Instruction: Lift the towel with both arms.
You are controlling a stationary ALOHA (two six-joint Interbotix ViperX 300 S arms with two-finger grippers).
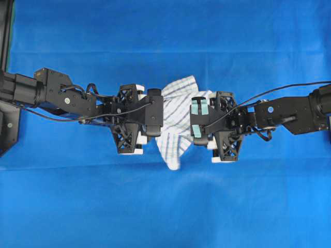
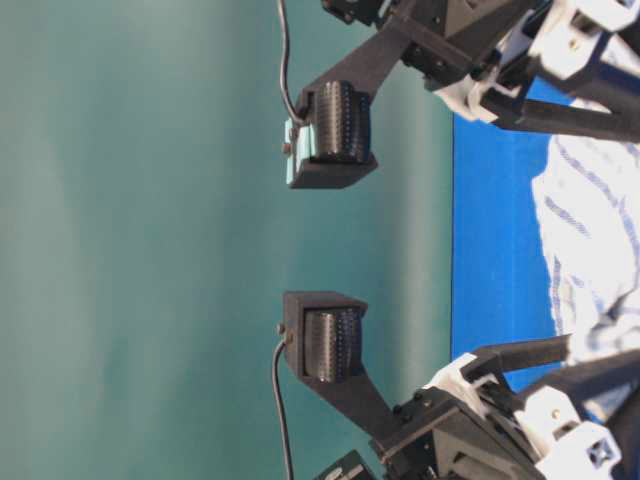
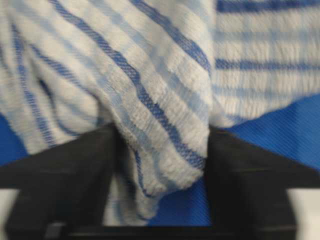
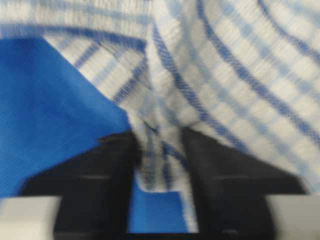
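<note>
The towel (image 1: 176, 111), white with thin blue checks, lies bunched on the blue cloth between both arms. My left gripper (image 1: 159, 114) comes in from the left and my right gripper (image 1: 194, 120) from the right, each at one edge of the towel. In the left wrist view a thick fold of the towel (image 3: 150, 90) fills the gap of my left gripper (image 3: 160, 145), touching both black fingers (image 3: 65, 170). In the right wrist view a narrow pleat of the towel (image 4: 225, 75) is pinched in my right gripper (image 4: 159, 145). The table-level view shows the towel (image 2: 590, 230) resting on the surface.
The bright blue cloth surface (image 1: 165, 206) covers the whole table. A black frame (image 1: 5, 31) stands at the far left edge. Thin black cables (image 1: 289, 88) run along both arms.
</note>
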